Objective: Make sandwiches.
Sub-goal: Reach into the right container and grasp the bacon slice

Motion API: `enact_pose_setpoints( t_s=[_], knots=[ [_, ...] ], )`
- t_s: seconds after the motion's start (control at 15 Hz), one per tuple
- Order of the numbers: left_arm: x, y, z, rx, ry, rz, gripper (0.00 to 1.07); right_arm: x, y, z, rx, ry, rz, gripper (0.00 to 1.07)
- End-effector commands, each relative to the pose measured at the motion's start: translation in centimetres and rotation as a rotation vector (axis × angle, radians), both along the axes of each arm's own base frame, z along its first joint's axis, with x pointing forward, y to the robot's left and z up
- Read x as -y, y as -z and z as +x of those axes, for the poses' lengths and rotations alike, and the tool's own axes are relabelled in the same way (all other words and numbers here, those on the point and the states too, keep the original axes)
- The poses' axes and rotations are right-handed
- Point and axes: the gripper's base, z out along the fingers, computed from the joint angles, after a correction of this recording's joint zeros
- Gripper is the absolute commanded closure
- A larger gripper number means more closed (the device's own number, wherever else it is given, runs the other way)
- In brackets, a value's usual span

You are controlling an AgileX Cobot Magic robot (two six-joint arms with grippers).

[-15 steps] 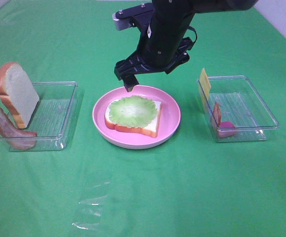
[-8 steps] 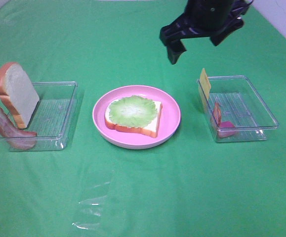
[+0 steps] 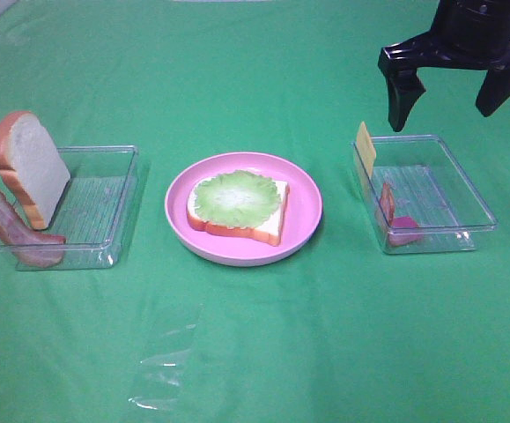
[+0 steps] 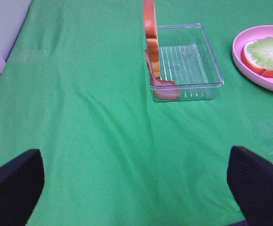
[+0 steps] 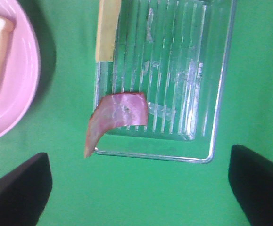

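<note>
Sandwich stack (image 3: 237, 211), half built, sits at the middle of the green cloth (image 3: 255, 335). We see one bread slice (image 3: 272, 227) lying flat on the pink plate (image 3: 307, 189) with the lettuce leaf (image 3: 235, 194) spread over it, a level base for the next fillings. The second bread slice (image 3: 33, 167) stands tilted at the outer end of the left tray (image 3: 105, 207), with a bacon strip (image 3: 12, 233) slumped beside it. Both leave an edge free for pinching, we judge.

In the right tray (image 3: 453, 189) the cheese square (image 3: 365, 147) stands on edge against the wall nearest the plate. A reddish bacon piece (image 3: 387, 203) hangs over the rim close by.

The right gripper (image 3: 442, 115) hovers above that tray, claw spread wide and empty, pointing down. We read this as lining up for cheese or bacon. The left gripper (image 4: 136, 188) hangs over bare cloth, well apart from its tray. Its claw is likewise wide and carries nothing, out of the working arm's way.
</note>
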Motion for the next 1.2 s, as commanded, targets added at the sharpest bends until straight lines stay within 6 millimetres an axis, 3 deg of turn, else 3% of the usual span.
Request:
enact_pose_setpoints(
  t_s=[0.07, 0.27, 0.6, 0.8, 1.07, 1.2],
  knots=[
    [0.0, 0.0, -0.1, 0.027, 0.001, -0.006, 0.09, -0.4, 0.2, 0.0, -0.016, -0.015, 0.045, 0.1],
    [0.0, 0.0, -0.1, 0.027, 0.001, -0.006, 0.09, -0.6, 1.9, 0.6, -0.063, -0.017, 0.041, 0.1],
    [0.0, 0.0, -0.1, 0.027, 0.001, -0.006, 0.09, -1.4, 7.8, 1.9, -0.22, -0.015, 0.047, 0.11],
    [0.0, 0.0, -0.1, 0.027, 0.001, -0.006, 0.09, -1.5, 10.1, 2.2, -0.275, -0.01, 0.043, 0.14],
    [0.0, 0.0, -0.1, 0.027, 0.001, -0.006, 0.09, -1.6, 11.6, 2.4, -0.299, -0.008, 0.039, 0.25],
    [0.0, 0.0, -0.1, 0.027, 0.001, -0.006, 0.09, -1.6, 11.8, 2.4, -0.303, -0.006, 0.038, 0.39]
  ],
)
